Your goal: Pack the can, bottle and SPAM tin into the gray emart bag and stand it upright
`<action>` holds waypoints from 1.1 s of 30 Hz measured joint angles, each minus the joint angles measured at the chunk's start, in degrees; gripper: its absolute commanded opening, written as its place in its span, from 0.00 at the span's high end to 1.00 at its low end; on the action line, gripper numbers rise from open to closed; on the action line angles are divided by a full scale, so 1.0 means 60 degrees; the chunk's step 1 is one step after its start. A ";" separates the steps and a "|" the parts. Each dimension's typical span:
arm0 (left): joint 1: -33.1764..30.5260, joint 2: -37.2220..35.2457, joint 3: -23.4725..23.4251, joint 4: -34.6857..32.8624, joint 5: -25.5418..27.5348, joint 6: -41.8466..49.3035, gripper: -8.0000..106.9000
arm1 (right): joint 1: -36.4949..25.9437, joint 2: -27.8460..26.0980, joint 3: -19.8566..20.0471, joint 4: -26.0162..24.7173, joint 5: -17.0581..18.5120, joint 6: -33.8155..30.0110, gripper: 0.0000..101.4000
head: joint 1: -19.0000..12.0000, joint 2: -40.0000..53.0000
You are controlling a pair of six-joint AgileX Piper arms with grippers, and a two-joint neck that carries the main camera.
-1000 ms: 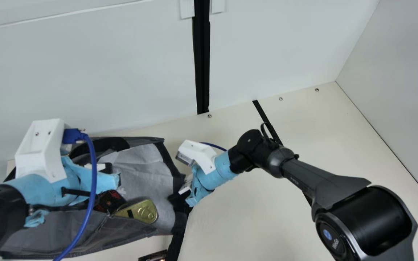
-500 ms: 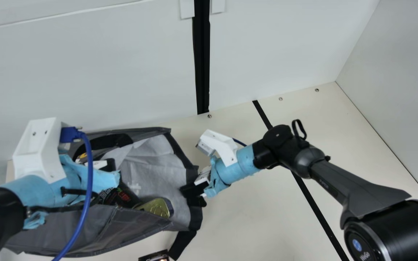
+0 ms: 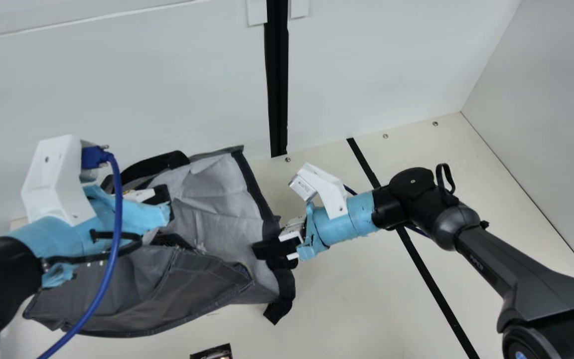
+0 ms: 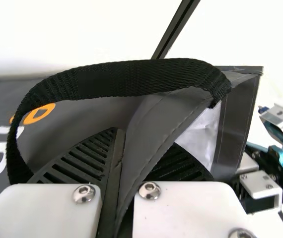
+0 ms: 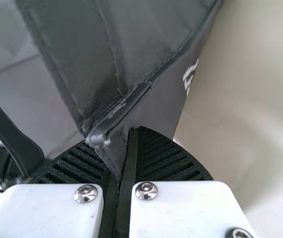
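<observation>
Since the last look, our right tool (image 5: 126,144) has risen, pulling the gray emart bag (image 3: 142,289) with it. Our left tool (image 3: 161,194) has gone up a bit, and the bag's far edge has risen. Both tools are pinched tight: the left on the bag's top edge, the right on a corner.

We think the bag could tip or twist if one side goes up faster. The corner is a small bit of cloth, so it could slip out if what is inside is heavy. The open mouth could let things roll out.

The bag sits at the lower left of the main view, on the tabletop (image 3: 366,299). It is dark outside, pale inside, creased and slanted, with a black handle (image 4: 131,74) looping up.
</observation>
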 measured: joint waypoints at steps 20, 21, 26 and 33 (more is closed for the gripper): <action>0.0260 0.0415 -0.0947 -0.0476 -0.0409 0.0440 1.00 | 0.0337 -0.0762 -0.0331 0.1726 -0.0002 0.1099 1.00 | 0.0000 0.0000; 0.0277 0.0422 -0.1017 -0.0457 -0.0386 0.0461 1.00 | 0.0337 -0.0803 -0.0381 0.1831 -0.0002 0.1151 1.00 | 0.0000 -0.0015; 0.0368 0.0484 -0.1368 -0.0457 -0.0241 0.0564 1.00 | 0.0319 -0.0986 -0.0696 0.2176 0.0005 0.1484 1.00 | 0.0000 -0.0015; 0.0560 0.0593 -0.1841 -0.0640 0.0037 0.0975 1.00 | 0.0155 -0.1335 -0.1065 0.2642 0.0050 0.1946 1.00 | 0.0000 -0.0015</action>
